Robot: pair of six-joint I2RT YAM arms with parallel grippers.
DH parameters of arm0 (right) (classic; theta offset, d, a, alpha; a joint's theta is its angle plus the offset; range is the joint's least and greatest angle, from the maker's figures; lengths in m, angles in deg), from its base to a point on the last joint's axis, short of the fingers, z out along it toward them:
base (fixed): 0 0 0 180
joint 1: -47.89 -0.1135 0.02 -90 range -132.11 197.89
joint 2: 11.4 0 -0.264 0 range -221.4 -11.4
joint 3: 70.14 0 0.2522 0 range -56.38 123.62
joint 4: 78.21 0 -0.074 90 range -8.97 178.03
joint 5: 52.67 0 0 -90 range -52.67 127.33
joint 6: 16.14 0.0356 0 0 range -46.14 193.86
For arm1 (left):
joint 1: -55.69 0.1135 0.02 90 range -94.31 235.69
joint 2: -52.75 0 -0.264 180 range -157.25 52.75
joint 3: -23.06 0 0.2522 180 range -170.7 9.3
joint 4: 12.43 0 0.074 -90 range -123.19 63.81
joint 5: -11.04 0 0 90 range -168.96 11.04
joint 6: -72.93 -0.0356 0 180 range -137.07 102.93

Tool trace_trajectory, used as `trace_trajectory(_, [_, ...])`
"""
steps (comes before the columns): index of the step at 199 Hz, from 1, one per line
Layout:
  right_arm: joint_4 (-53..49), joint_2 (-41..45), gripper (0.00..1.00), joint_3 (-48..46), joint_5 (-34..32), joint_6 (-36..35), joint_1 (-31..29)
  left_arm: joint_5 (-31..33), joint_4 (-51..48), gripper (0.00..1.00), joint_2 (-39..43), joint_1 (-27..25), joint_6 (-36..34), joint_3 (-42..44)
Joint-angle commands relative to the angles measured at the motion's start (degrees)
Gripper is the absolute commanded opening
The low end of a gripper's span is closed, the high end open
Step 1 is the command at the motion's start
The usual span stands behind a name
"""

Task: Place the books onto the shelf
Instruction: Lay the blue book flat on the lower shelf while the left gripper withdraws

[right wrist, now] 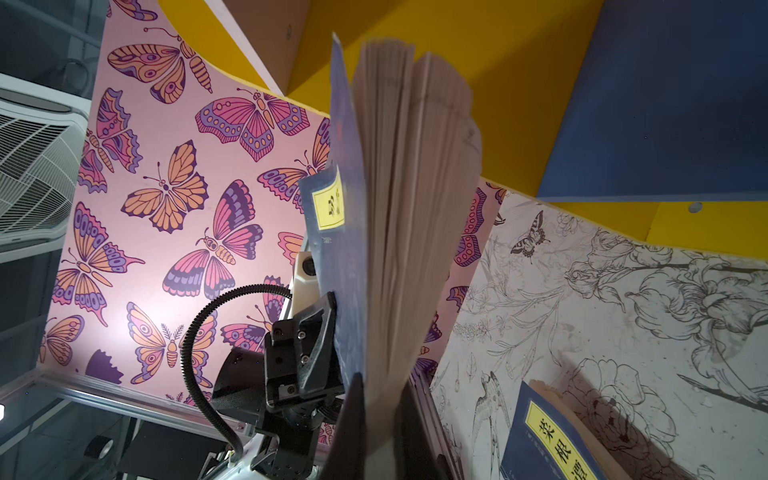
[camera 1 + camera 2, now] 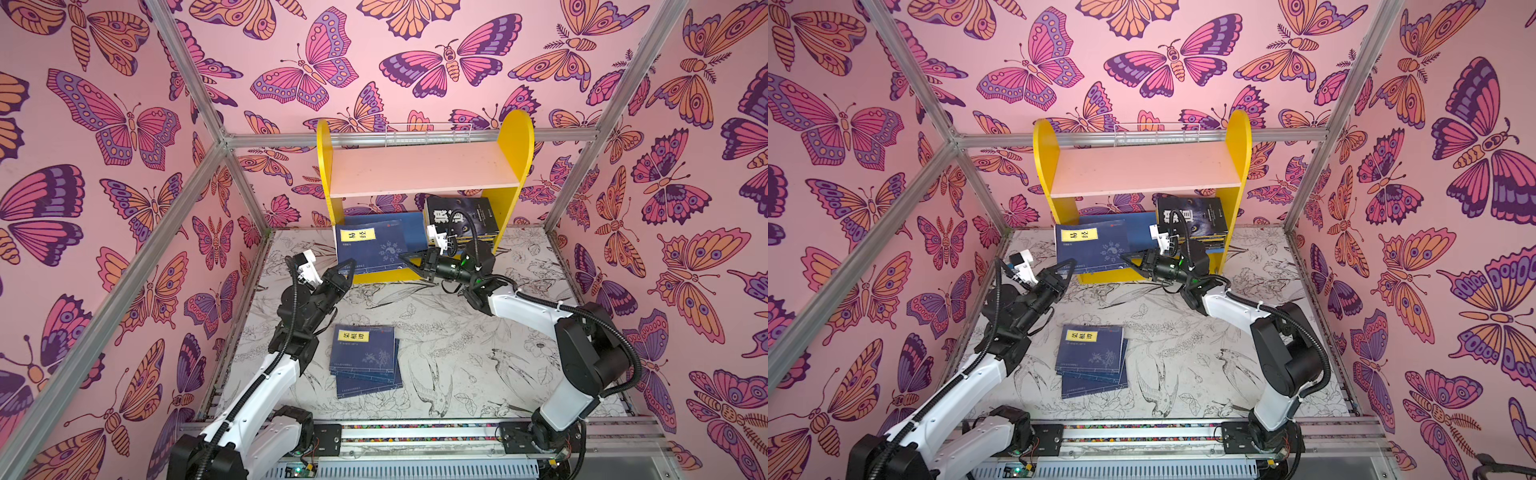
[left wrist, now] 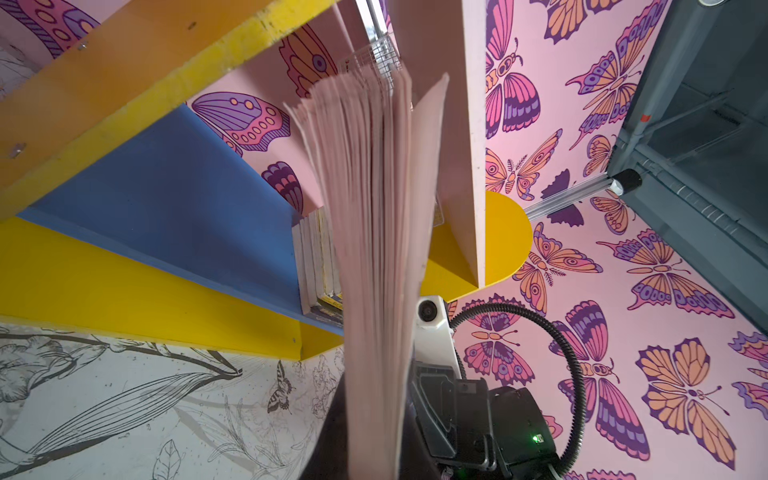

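Note:
The shelf (image 2: 424,166) (image 2: 1142,168) stands at the back, its pink upper board bare. A navy book with a yellow label (image 2: 370,245) (image 2: 1090,245) hangs tilted at the front of the lower tier. My left gripper (image 2: 348,267) (image 2: 1068,268) is shut on its near left corner, with the page edges (image 3: 374,249) running up from the jaws. My right gripper (image 2: 405,259) (image 2: 1126,259) is shut on its right edge (image 1: 399,208). A black wolf-cover book (image 2: 461,216) (image 2: 1192,216) lies flat on other books at the lower tier's right end. More navy books (image 2: 365,359) (image 2: 1092,359) lie stacked on the table.
Behind the held book, the blue lower board (image 3: 187,199) shows. A wire rack (image 2: 428,134) sits behind the shelf's top. Metal frame posts and butterfly walls close in the floral table (image 2: 457,345). A rail (image 2: 415,432) runs along the front.

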Motion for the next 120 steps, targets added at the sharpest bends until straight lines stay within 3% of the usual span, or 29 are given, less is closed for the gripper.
trace_trajectory(1, [-0.9,1.3,0.00,3.2,-1.3,-2.1,-0.9,1.5,-5.7,0.06,0.6,-1.2,-4.1,-1.7])
trace_trajectory(9, [-5.4,1.8,0.00,4.0,-1.5,-5.3,-0.5,4.6,-11.4,0.11,1.9,-1.2,-4.7,-2.0])
trace_trajectory(23, [-14.1,2.6,0.00,6.2,-2.3,-11.6,0.4,13.2,-26.4,0.35,4.7,-1.2,-5.0,-3.4])
trace_trajectory(48, [-28.8,2.1,0.00,11.7,-5.8,-22.0,0.9,29.3,-51.0,0.42,8.6,-0.6,-0.7,-5.0])
trace_trajectory(74, [-34.9,-1.1,0.00,16.0,-10.1,-25.9,0.9,31.1,-58.8,0.52,11.7,1.5,2.4,-3.3])
trace_trajectory(120, [-36.3,-7.7,0.00,22.6,-14.3,-26.6,0.9,30.2,-64.3,0.52,12.6,4.5,1.0,-4.0])
